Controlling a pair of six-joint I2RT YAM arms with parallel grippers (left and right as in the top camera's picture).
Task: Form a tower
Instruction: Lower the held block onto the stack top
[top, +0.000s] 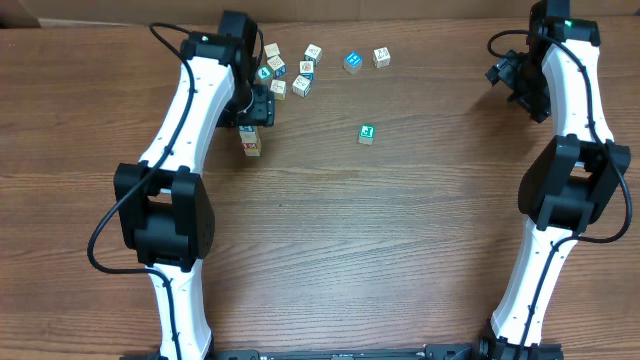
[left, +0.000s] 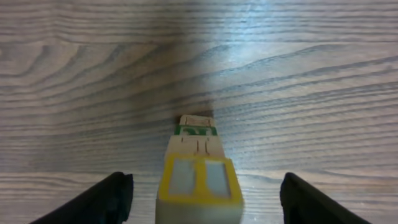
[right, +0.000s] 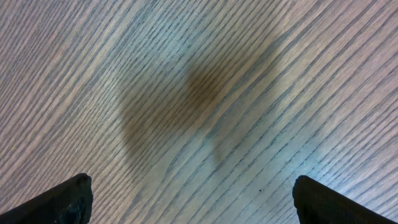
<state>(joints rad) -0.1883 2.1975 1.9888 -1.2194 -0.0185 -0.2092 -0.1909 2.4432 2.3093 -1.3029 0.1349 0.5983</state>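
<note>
A: Where does the tower (top: 250, 142) stand?

B: On the wooden worktop (top: 400, 250), towards its far left part, directly under the left arm's wrist. It is a narrow column of small pale cubes. From the left wrist camera the top face has a yellow frame, and a green edge shows on a cube lower down.

A: How many cubes are in it?

B: Several, but I cannot count them for certain from these angles.

A: Is the left end effector (left: 208, 199) gripping it?

B: No. Its dark fingers (left: 106, 202) are spread, one on each side of the column, with bare wood showing between each finger and the cubes. Nothing is held.

A: What about the other cubes?

B: A scatter of loose cubes (top: 302, 86) lies just beyond the tower, towards the far edge. One cube with a green face (top: 367, 133) sits alone, to the right of the column and apart from it.

A: And the right arm?

B: It is at the far right, well away from all the cubes. The right end effector (right: 199, 202) is wide apart over bare wood grain, with only a shadow beneath it.
</note>
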